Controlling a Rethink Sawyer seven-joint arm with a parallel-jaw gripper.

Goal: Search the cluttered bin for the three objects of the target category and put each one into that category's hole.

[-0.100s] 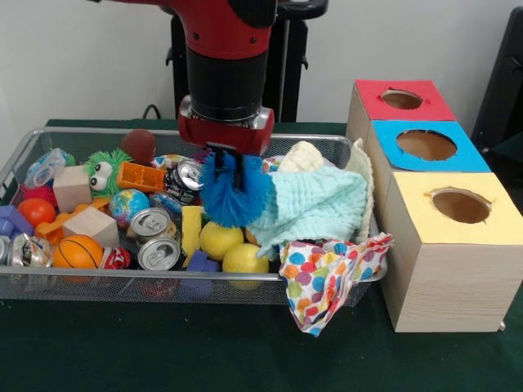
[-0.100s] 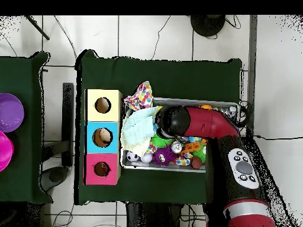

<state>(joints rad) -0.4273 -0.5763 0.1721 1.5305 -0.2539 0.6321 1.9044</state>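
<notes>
My arm hides the gripper [image 1: 230, 163] overhead, and blue bristles cover its fingertips in front. It's clenched around the blue fuzzy ball [image 1: 235, 189], lifted over the bin's [image 1: 49, 135] middle

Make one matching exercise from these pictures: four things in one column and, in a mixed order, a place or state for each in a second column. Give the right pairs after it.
Things
1. blue fuzzy ball
2. polka-dot cloth
3. basketball
4. yellow-topped box

Places or states
A. hangs over the bin's front rim
B. directly under the gripper
C. nearest the camera of the three boxes
D. in the bin's front left corner

Pairs: 1-B, 2-A, 3-D, 4-C
</notes>
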